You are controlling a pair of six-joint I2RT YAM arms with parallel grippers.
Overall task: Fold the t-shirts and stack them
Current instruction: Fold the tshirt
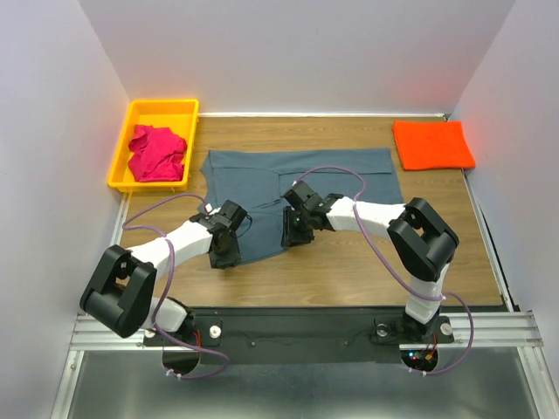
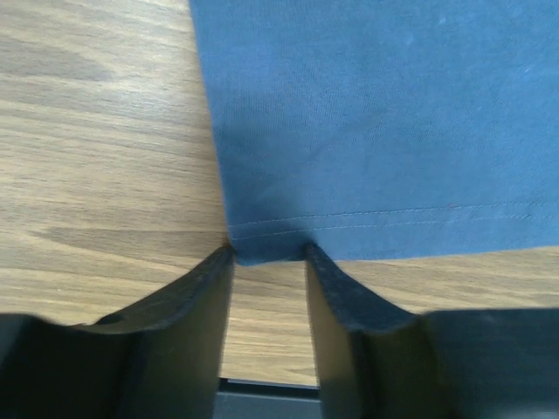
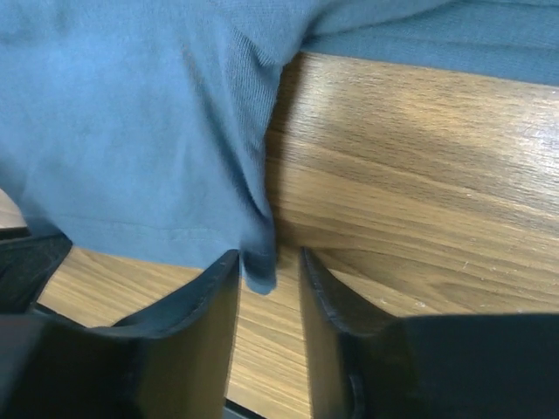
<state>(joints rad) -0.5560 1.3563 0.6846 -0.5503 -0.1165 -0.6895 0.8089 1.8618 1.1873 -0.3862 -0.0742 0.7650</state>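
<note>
The large slate grey-blue cloth t-shirt (image 1: 301, 175) lies sideways mid-table, already partly folded lengthwise, a sleeve's hem toward the arms. The left pincer (image 2: 269, 253) stands apart, its fingers either side of the near-left hem corner. The right pincer (image 3: 269, 257) is also apart, with the near-right corner drooping between its fingers and resting against only one of them.

The step in hand looks like taking both hem corners for a fold away from the arms. To do it well, each pincer should close low, on the stitched hem rather than the bare tip. The right one needs more cloth between its fingers first. Both corners should then rise level.

The wooden table (image 1: 367, 271) is bare before the hem. At the far edge, the folded bright orange t-shirt (image 1: 432, 144) sits near the right corner. The crumpled magenta-pink t-shirt (image 1: 157, 153) lies in the yellow plastic bin (image 1: 162, 105), just beside the blue one's left end, so the fold has little room there.
</note>
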